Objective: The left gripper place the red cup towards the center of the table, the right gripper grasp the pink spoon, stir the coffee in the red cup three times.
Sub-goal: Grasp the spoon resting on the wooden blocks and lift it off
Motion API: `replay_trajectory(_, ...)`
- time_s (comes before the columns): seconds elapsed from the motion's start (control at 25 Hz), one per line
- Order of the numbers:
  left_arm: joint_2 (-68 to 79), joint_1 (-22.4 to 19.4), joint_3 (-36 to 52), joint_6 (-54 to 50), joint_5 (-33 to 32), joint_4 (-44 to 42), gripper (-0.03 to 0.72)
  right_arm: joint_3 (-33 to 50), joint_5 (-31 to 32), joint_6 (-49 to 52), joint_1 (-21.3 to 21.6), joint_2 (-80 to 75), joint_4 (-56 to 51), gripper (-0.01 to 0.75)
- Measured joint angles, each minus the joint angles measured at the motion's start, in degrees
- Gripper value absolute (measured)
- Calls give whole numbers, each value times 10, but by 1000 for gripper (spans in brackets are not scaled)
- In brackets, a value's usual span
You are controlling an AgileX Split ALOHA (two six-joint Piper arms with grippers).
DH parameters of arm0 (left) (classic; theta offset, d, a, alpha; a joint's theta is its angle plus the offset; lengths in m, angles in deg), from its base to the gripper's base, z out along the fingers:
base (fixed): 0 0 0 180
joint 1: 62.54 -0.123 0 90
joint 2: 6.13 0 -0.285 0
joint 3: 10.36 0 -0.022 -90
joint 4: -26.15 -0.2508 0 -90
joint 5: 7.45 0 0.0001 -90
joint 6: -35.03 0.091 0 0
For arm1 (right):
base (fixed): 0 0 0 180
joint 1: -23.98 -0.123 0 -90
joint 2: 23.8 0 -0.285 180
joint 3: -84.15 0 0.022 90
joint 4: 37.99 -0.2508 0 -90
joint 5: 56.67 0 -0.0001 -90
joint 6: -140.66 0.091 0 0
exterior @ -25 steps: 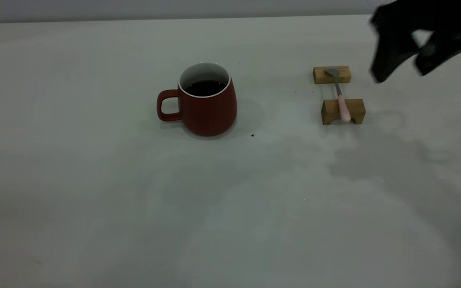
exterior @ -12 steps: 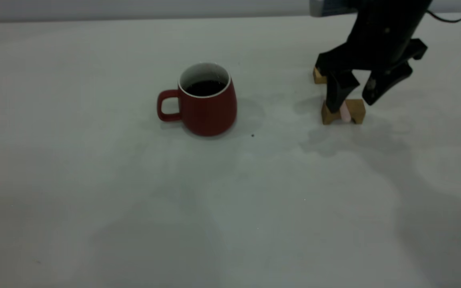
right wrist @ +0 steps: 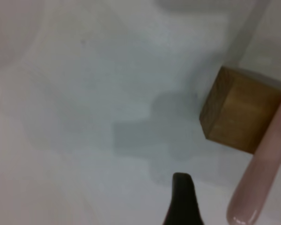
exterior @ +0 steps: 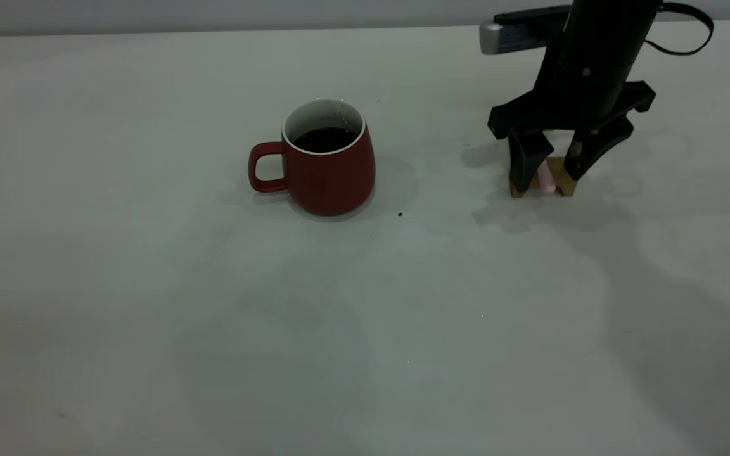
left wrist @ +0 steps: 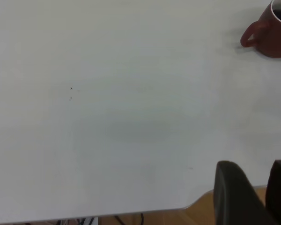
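Observation:
The red cup (exterior: 330,170) stands upright near the middle of the table (exterior: 149,329), handle to the left, with dark coffee (exterior: 325,139) inside. The left wrist view shows the red cup (left wrist: 273,33) far off. The pink spoon (exterior: 547,178) lies across a wooden block (exterior: 563,179) at the right. My right gripper (exterior: 552,166) is open and points down, one finger on each side of the pink handle. In the right wrist view one fingertip (right wrist: 182,201) shows beside the pink spoon (right wrist: 262,178). My left gripper (left wrist: 260,194) is open and holds nothing, off the table's edge.
The spoon's bowl and a second wooden block behind are hidden by the right arm (exterior: 593,57). A small dark speck (exterior: 400,215) lies right of the cup. The table's near edge (left wrist: 131,213) runs past the left gripper.
My right gripper swung in from the upper right and came down over the spoon; its fingers now straddle the pink handle at the near block. The cup has not moved.

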Motion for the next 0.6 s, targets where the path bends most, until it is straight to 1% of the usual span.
replay_trajectory(0.12,0,0,0,0,0,0,244,-1,-1,2,0,-9,2,611)
replay_trajectory(0.24,0,0,0,0,0,0,244,-1,-1,13,0,-9,15,553)
replay_trajectory(0.36,0,0,0,0,0,0,244,-1,-1,33,0,-10,39,440)
replay_trajectory(0.48,0,0,0,0,0,0,244,-1,-1,58,0,-10,68,272)
replay_trajectory(0.56,0,0,0,0,0,0,244,-1,3,70,0,-8,93,147)
replay_trajectory(0.6,0,0,0,0,0,0,244,-1,7,76,0,-6,103,140)
